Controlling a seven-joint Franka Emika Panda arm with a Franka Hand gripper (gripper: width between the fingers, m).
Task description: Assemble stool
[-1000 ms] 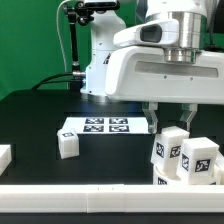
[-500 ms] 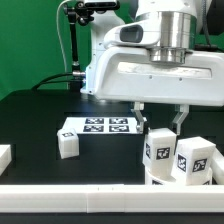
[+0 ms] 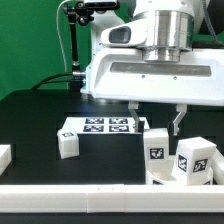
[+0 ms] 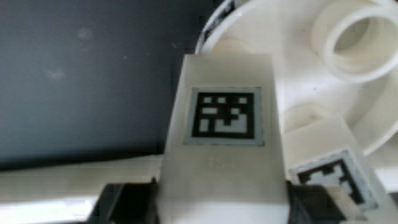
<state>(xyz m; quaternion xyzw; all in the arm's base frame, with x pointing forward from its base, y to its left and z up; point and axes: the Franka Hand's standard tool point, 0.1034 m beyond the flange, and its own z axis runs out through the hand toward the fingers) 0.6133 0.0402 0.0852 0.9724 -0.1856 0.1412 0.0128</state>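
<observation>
The two-finger gripper (image 3: 157, 123) hangs spread and empty over a stubby white plastic tagged leg block (image 3: 157, 150), which stands upright at the exterior view's lower right on the thick round white seat (image 4: 294, 25). The block looks light, rigid and probably slick, so pinch its flat opposite faces.

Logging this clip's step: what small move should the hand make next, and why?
Probably close the fingers on the standing leg. The hand has its open fingers around a standing leg on the seat, beside a second leg.
</observation>
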